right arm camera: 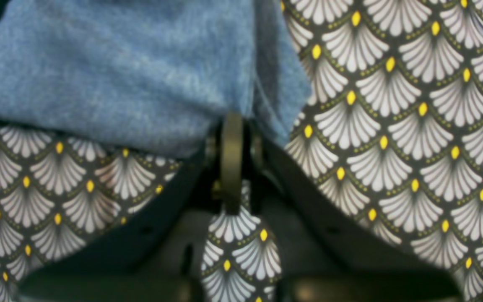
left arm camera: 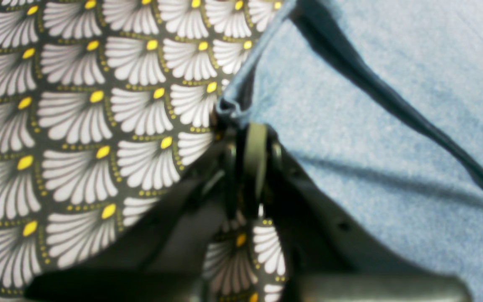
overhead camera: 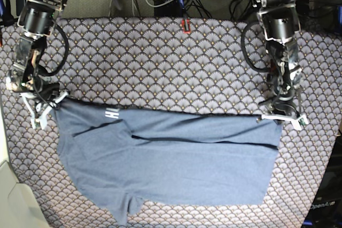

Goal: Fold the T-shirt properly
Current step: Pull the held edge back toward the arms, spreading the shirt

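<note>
Slate-blue heathered cotton makes up the T-shirt (overhead camera: 176, 158), which lies spread across the lower middle of the tablecloth (overhead camera: 160, 62), a grey cloth printed with white fan scallops and yellow dots.

Position of the T-shirt, base view:
- The upper edge runs nearly straight from one gripper to the other.
- A short piece of white lettering (overhead camera: 110, 114) shows near the upper left corner.
- A dark fold line crosses the middle of the fabric from left to right.
- One sleeve (overhead camera: 125, 209) points toward the near edge of the table.

Left gripper (left arm camera: 245, 121):
- Located at the upper corner of the T-shirt on the right side of the base view.
- In the left wrist view, the jaws are pressed together on a bunched corner of blue fabric.
- A dark crease runs diagonally across the fabric beyond the gripper.

Right gripper (right arm camera: 233, 117):
- Located at the upper corner of the T-shirt on the left side of the base view.
- In the right wrist view, the jaws are pressed together on the edge of the blue fabric, which drapes above and to the left of the fingers.
- Patterned tablecloth is visible below and to the right of the gripper.

Both wrist views are soft in focus; the fingertips themselves are partly covered by fabric.
</note>
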Controlling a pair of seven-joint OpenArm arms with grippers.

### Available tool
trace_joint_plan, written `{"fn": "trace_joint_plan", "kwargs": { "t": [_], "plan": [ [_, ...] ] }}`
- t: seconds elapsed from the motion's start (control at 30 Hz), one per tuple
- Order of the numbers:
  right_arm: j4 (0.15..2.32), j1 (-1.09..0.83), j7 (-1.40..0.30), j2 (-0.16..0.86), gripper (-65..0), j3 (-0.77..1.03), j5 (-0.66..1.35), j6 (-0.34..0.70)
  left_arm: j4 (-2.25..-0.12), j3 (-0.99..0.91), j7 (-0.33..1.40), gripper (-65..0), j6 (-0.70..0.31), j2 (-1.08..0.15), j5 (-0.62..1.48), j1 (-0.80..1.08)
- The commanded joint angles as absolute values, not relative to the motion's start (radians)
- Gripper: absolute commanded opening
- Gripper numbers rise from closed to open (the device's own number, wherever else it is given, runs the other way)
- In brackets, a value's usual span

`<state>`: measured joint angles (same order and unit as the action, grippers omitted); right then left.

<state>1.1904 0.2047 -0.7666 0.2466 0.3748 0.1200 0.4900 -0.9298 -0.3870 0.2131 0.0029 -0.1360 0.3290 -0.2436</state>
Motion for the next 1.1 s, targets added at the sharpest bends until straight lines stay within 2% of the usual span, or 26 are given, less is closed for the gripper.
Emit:
{"fn": "trace_joint_plan", "kwargs": {
  "t": [0.0,0.2,0.5,0.67,1.07],
  "plan": [
    [1.207,0.225,-0.754,0.262,-65.0,0.378,0.131,0.496,-0.947,-0.387,0.197,-64.6,-0.004,-0.154,0.326,-0.257],
    [1.239,0.200,-0.760,0.285,-65.0,0.378,0.130,0.590,-0.987,-0.387,0.220,-64.6,-0.004,-0.189,0.329,-0.205],
    [1.394,0.074,-0.760,0.286,-65.0,0.378,0.133,0.596,-1.205,-0.397,0.403,-64.6,-0.004,-0.211,0.334,-0.104],
    [1.504,-0.028,-0.760,0.286,-65.0,0.378,0.133,0.693,-1.336,-0.397,0.470,-64.6,-0.004,-0.211,0.334,-0.013],
    [1.636,-0.223,-0.754,0.303,-65.0,0.412,0.133,0.698,-1.592,-0.493,0.610,-64.6,-0.005,-0.211,0.334,0.202]
  ]
}}
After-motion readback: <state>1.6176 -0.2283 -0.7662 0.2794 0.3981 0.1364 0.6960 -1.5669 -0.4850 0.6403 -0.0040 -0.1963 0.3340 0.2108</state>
